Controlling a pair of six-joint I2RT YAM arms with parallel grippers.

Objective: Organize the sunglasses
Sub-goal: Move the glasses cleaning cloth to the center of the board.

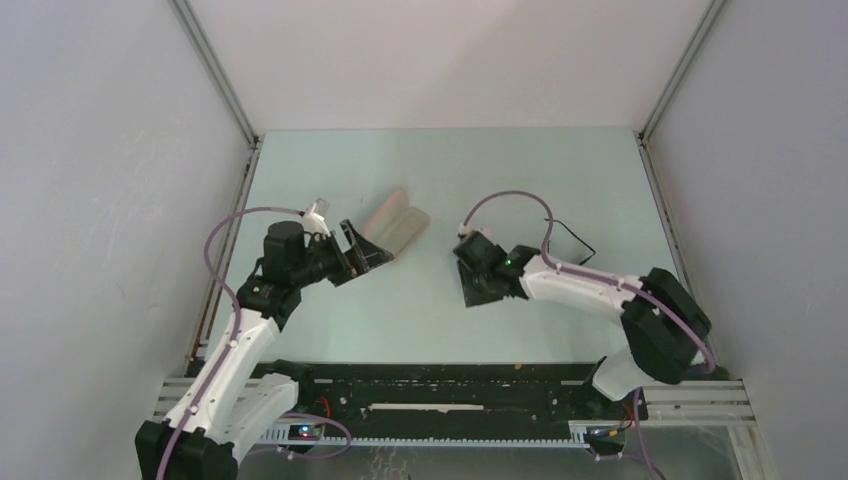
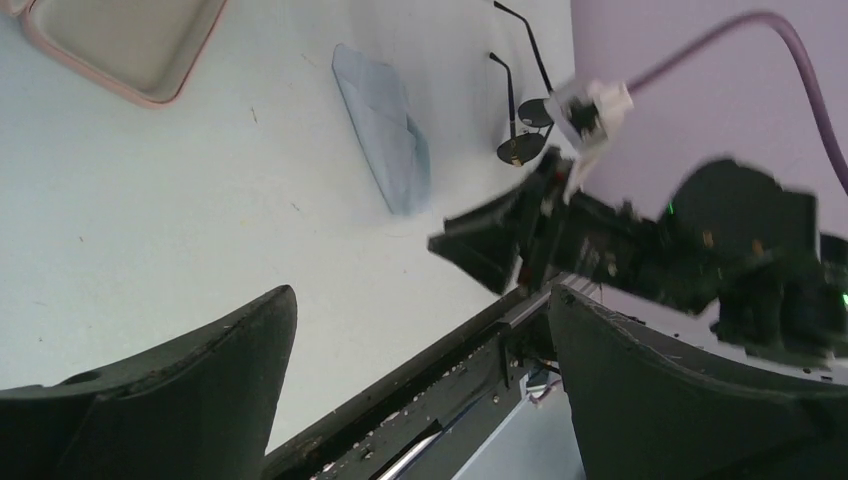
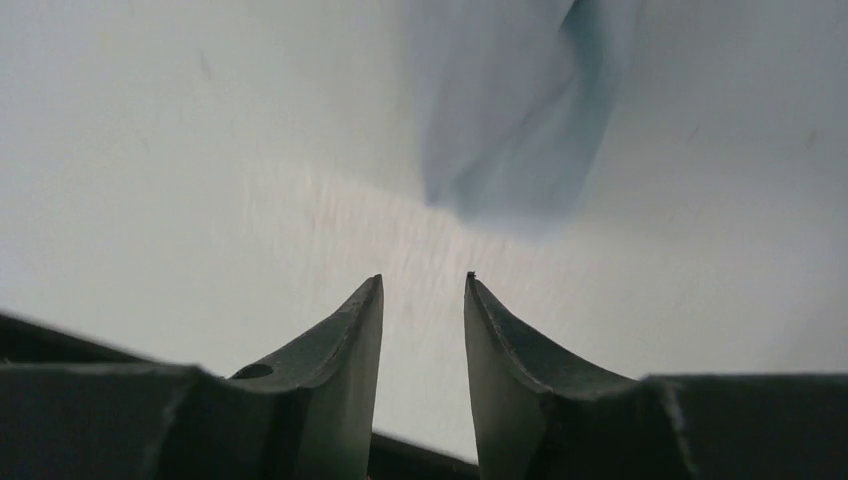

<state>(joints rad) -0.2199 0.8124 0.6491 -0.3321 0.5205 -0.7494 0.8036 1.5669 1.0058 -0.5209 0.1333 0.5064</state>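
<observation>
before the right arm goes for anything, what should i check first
1. The right gripper is empty, jaws apart: ok.
2. The grey-blue cloth sits between its jaws: not ok, it lies just ahead of them.
3. The left gripper is open and empty: ok.
4. The pink case has its lid open: ok.
5. The sunglasses are clear of both grippers: ok.
6. Their arms are folded for the case: not ok, both stick out.

Sunglasses [image 2: 521, 150] out on the table [image 2: 150, 220]
I see a small black pair, thin-framed, dark lenses, slim arms unfolded, lying near the grey-blue cloth [image 2: 385, 120].
</observation>
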